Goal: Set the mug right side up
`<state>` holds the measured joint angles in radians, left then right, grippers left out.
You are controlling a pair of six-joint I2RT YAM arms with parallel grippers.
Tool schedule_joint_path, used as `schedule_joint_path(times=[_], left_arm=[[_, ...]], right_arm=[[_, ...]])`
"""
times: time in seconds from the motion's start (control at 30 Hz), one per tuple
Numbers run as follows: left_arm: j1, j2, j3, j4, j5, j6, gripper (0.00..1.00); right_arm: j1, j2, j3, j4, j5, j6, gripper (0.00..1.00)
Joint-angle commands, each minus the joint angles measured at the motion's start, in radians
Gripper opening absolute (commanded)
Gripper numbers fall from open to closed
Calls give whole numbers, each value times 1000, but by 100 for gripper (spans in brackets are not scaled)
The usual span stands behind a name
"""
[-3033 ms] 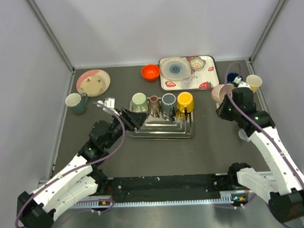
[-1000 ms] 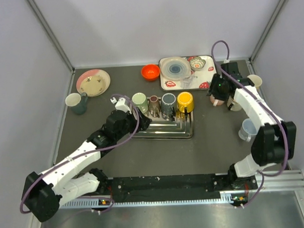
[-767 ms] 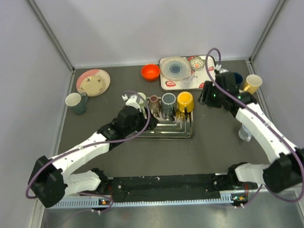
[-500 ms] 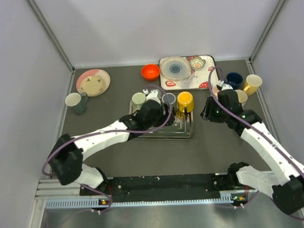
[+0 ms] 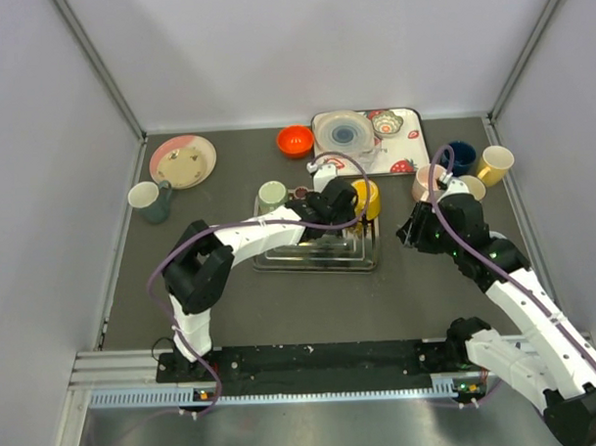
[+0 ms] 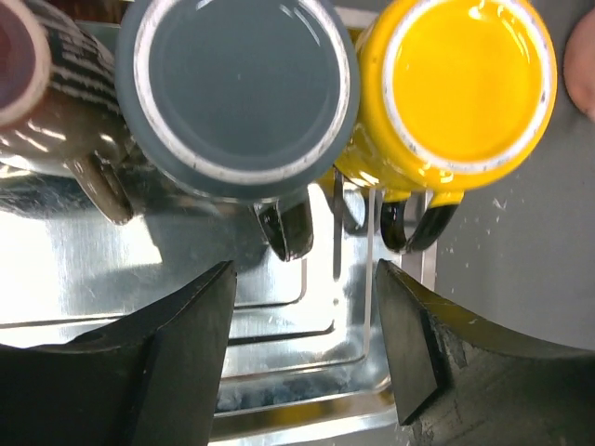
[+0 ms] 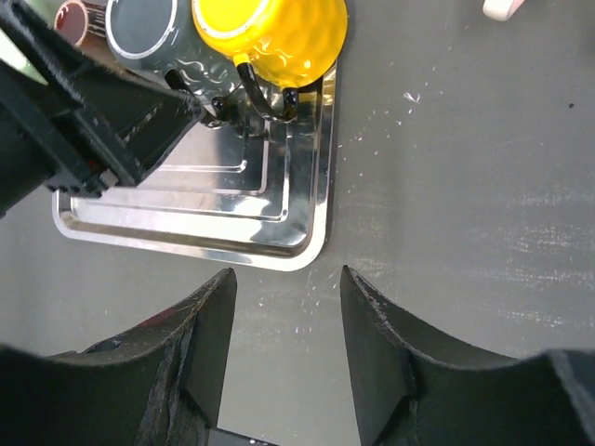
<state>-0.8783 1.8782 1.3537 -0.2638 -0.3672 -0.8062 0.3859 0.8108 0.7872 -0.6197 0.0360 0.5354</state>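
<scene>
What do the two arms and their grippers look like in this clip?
The left arm and right arm have white shells with black joints and a looping purple cable. The left gripper and right gripper have matte black, wedge-shaped fingers.

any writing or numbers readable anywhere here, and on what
None can be read.
The grey mug and the yellow mug are plain.
The strawberry tray bears pictures only, no words.
The toothed strip at the arms' bases has fine marks too small to read.
</scene>
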Motion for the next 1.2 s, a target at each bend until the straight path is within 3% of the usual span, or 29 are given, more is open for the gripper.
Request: schedule_joint_path(times=[0.0,0.63,0.97,1.17], left_arm=[[15,51,131,-90,-81,2,66],[68,179,268,-198,-53,-56,56],[79,179,255,-196,-24,-53,29],[82,165,228,-196,-10,-47,6]], right_arm=[[11,-33,-2,29,-27,9,49],[11,-48,-8,41,-71,6,50],[11,-41,-20,54,-79,11,50],[11,-42,-34,55,-79,15,50]])
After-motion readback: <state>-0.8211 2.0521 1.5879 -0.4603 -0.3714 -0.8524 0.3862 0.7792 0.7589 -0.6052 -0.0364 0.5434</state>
